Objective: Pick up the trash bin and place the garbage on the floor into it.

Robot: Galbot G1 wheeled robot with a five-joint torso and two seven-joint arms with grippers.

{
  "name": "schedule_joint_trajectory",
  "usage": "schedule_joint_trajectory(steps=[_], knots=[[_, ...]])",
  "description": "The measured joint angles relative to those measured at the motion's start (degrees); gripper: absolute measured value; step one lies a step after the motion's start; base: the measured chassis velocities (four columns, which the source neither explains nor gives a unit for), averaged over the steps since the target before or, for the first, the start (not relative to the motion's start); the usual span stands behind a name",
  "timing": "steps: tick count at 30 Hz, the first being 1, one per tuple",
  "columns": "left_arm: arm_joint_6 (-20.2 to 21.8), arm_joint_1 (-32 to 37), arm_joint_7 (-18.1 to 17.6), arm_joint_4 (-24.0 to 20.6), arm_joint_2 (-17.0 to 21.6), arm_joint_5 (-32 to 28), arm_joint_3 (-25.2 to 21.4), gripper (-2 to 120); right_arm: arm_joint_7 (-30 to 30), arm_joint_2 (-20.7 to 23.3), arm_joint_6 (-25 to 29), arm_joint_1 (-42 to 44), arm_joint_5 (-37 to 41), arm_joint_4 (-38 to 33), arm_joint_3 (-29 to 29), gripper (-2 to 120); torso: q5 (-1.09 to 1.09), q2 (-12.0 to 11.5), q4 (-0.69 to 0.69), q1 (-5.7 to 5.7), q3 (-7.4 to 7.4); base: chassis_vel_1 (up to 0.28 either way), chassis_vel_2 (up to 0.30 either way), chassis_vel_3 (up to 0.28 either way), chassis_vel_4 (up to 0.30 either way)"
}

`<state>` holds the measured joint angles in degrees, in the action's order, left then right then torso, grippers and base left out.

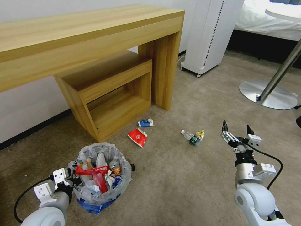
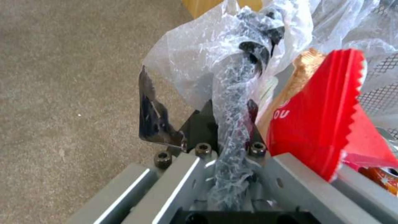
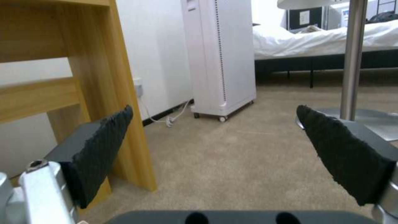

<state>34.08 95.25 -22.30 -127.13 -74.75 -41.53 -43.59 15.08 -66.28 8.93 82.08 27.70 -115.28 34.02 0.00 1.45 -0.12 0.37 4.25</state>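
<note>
The trash bin (image 1: 124, 171), lined with a crinkly clear bag and with a blue base, stands at the lower left on the floor (image 1: 188, 182), a beige carpet. It is full of garbage, including a red wrapper (image 1: 94, 171) and a small can (image 1: 114, 166). My left gripper (image 1: 72, 178) is shut on the bin's left rim; the left wrist view shows the bag-wrapped rim (image 2: 236, 102) between its fingers (image 2: 151, 118), beside the red wrapper (image 2: 319, 118). On the carpet lie a red cup (image 1: 138, 137), a blue-white carton (image 1: 145, 123) and a clear bottle (image 1: 190, 137). My right gripper (image 1: 237, 128) (image 3: 213, 110) hovers open, right of the bottle.
A wooden desk (image 1: 94, 37) with a lower shelf unit (image 1: 109, 94) stands behind the litter. A white wheeled appliance (image 1: 208, 34) is at the back; a round metal table base (image 1: 266, 94) and a bed (image 1: 269, 18) are at the right. Open carpet lies between the grippers.
</note>
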Motion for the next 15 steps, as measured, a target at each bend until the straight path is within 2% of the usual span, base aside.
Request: schedule_joint_trajectory(steps=[9, 15], knots=[[0.1, -0.2, -0.3, 0.5, 0.2, -0.5, -0.4, 0, -0.2, 0.1, -0.2, -0.5, 0.0, 0.4, -0.3, 100, 0.0, 0.0, 0.0, 0.0, 0.0, 0.0, 0.0, 0.0, 0.0], [0.1, -0.1, -0.3, 0.6, 0.0, -0.5, -0.5, 0, -0.2, 0.1, -0.2, -0.6, 0.0, 0.8, -0.5, 100, 0.01, 0.0, 0.0, 0.0, 0.0, -0.062, 0.073, 0.057, -0.068]])
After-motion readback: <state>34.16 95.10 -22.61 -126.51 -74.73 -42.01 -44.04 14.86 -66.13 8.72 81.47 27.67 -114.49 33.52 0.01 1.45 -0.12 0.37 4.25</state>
